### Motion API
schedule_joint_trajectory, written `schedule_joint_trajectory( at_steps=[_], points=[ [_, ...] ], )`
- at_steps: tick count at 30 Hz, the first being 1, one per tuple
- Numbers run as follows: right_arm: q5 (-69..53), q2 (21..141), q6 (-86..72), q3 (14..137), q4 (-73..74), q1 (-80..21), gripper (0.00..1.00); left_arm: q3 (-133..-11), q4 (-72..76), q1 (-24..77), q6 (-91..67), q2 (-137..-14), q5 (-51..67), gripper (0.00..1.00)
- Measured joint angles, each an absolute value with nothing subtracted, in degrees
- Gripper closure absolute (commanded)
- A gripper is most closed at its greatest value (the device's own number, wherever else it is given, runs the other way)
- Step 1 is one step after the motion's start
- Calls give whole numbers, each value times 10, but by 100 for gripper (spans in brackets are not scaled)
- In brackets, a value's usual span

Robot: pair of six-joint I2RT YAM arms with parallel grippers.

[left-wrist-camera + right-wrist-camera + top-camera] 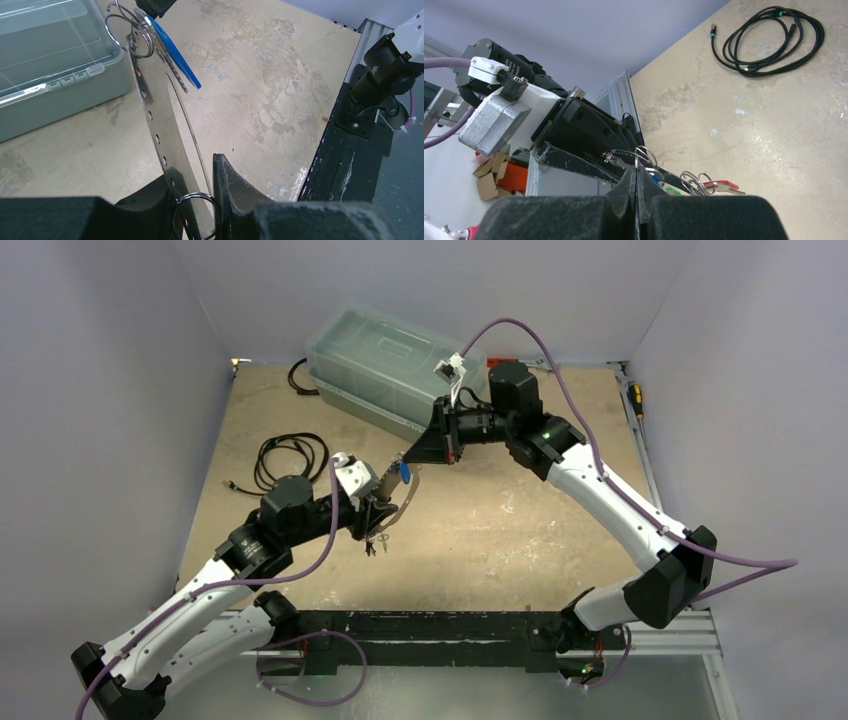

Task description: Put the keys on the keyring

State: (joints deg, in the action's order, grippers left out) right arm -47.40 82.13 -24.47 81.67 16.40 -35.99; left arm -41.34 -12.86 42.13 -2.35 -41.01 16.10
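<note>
My left gripper [380,508] is shut on the keyring [408,498], a flat grey metal ring disc held edge-on above the table. In the left wrist view the keyring [160,130] rises from between my fingers [230,185], with small holes along its rim and a wire split ring [197,215] at the jaws. My right gripper [412,462] is shut on a blue key [403,473] against the keyring's upper end. The blue key [177,57] carries wire split rings [125,30]. In the right wrist view the right gripper [636,172] pinches it, and a red key [721,186] and a green key [671,190] hang nearby.
A clear plastic lidded box [390,360] stands at the back, also in the left wrist view [45,65]. A coiled black cable [290,455] lies at the left, also in the right wrist view [769,42]. The black base rail [450,625] runs along the near edge.
</note>
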Motion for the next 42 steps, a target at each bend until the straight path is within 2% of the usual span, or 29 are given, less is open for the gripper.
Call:
schedule_joint_trajectory(
  at_steps=[42],
  points=[
    [-425,821,-218,863,215,-379,100,-413,-129,422,-23,-410,161,100]
  ],
)
